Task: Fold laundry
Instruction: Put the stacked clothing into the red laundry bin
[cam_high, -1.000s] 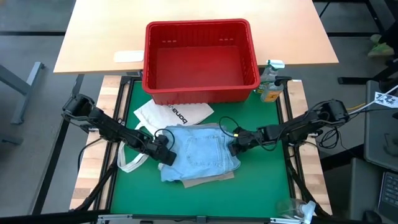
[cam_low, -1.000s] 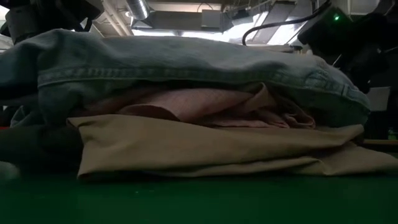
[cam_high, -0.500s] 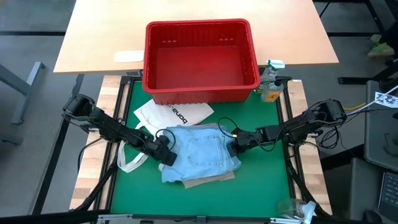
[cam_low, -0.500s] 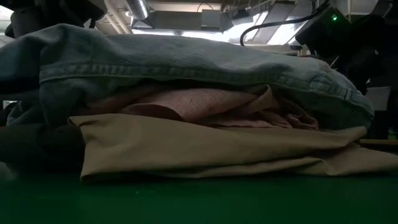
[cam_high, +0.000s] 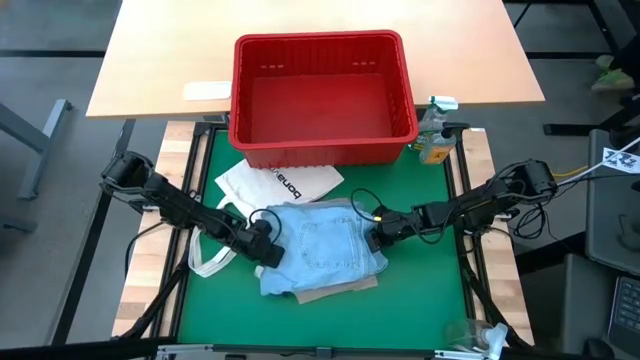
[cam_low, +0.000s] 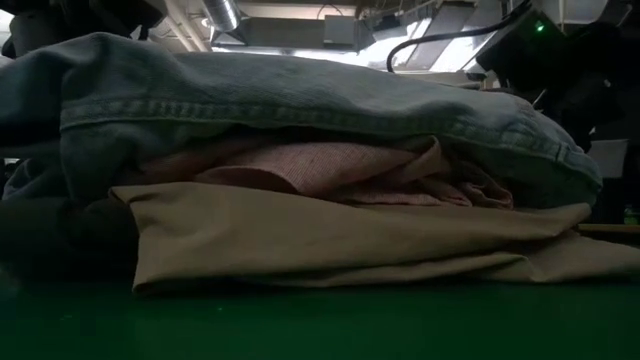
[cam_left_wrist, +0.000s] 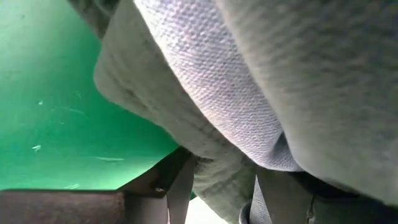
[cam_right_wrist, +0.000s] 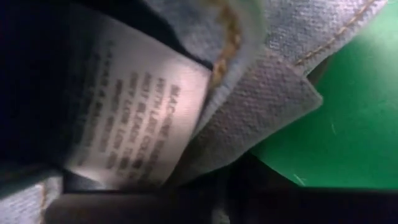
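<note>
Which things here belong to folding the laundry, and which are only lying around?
Belong to the job:
- light blue denim jeans, top of the pile
- mottled pink top, middle layer
- beige trousers, bottom layer
- left tool and right tool, at the jeans' two sides

Only lying about:
- red plastic basket
- white tote bag with black lettering
- small bottle

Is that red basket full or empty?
Empty. From above, the red basket shows only its bare floor; the clothes lie stacked on the green mat.

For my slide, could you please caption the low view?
Folded stack: denim jeans over pink top over beige trousers.
</note>
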